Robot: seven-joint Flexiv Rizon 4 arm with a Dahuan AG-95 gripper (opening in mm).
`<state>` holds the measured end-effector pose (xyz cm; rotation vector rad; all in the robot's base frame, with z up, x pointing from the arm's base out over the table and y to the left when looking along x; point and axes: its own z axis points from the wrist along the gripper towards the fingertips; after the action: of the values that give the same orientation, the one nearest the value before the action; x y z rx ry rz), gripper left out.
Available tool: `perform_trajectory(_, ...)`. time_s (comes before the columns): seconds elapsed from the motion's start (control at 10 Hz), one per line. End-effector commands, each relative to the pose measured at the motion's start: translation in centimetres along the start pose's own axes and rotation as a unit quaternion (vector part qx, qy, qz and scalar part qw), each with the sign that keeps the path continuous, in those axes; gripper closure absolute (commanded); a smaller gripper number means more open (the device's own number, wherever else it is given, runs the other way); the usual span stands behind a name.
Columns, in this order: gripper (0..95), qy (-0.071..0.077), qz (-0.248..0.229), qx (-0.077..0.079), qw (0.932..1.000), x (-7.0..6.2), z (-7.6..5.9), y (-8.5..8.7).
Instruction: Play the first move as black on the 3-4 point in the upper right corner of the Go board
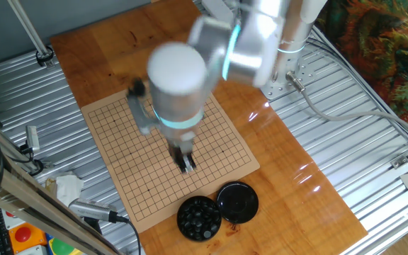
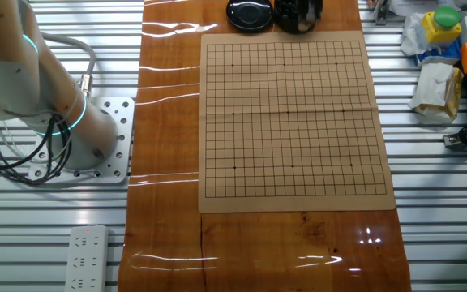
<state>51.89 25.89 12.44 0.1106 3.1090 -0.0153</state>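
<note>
In one fixed view, a ribbed metal frame is flanking the glossy orange-brown wooden surface [image 1: 296, 163] on the left, with crumpled white paper [image 1: 68, 188] and a silver cylindrical tool [image 1: 91, 211] lying near the lower left corner; no writing can be read anywhere. The board [image 1: 129, 152], a flat tan sheet printed with a fine black grid and small star dots, is lying flat on the surface with no stone showing on its lines. The blurred silver arm [image 1: 190, 71], ringed with a glowing teal band, is hanging over the middle of the board, and its gripper [image 1: 187, 161] is pointing down above the board's near part; the dark fingers [image 1: 189, 164] are looking close together, but I cannot tell whether they are pinching anything. Just off the board's near edge, a round black bowl [image 1: 200, 217] is sitting full of glossy black stones [image 1: 201, 212], and the round black lid [image 1: 238, 201] is lying just beside it on the right, touching or nearly so. In the other fixed view, a white power strip [image 2: 86, 259] is lying on the metal slats at the lower left, and the arm's base plate [image 2: 108, 142], drilled with holes, is standing beside looping grey cables. The board [image 2: 294, 122] is again showing a bare grid, with the lid [image 2: 250, 14] and bowl [image 2: 297, 15] at its far edge. To the right, wrapped paper packages [image 2: 436, 81] and yellow, green and orange objects [image 2: 448, 24] are crowding the corner.
</note>
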Motion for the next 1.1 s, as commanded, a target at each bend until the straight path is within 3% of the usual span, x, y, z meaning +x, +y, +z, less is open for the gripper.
perform_trajectory(0.1, 95.0, -0.005, 0.020, -0.001, 0.9998, 0.64, 2.66, 8.02)
perform_trajectory(0.2, 95.0, -0.005, 0.015, -0.004, 0.9999, 0.65, 2.99, 8.89)
perform_trajectory(0.4, 95.0, -0.006, 0.010, -0.012, 0.9999, 0.63, 3.02, 8.83)
perform_trajectory(0.7, 95.0, -0.009, -0.001, -0.038, 0.9992, 0.65, 3.05, 8.83)
perform_trajectory(1.1, 95.0, -0.011, -0.005, -0.038, 0.9992, 0.67, 3.12, 8.82)
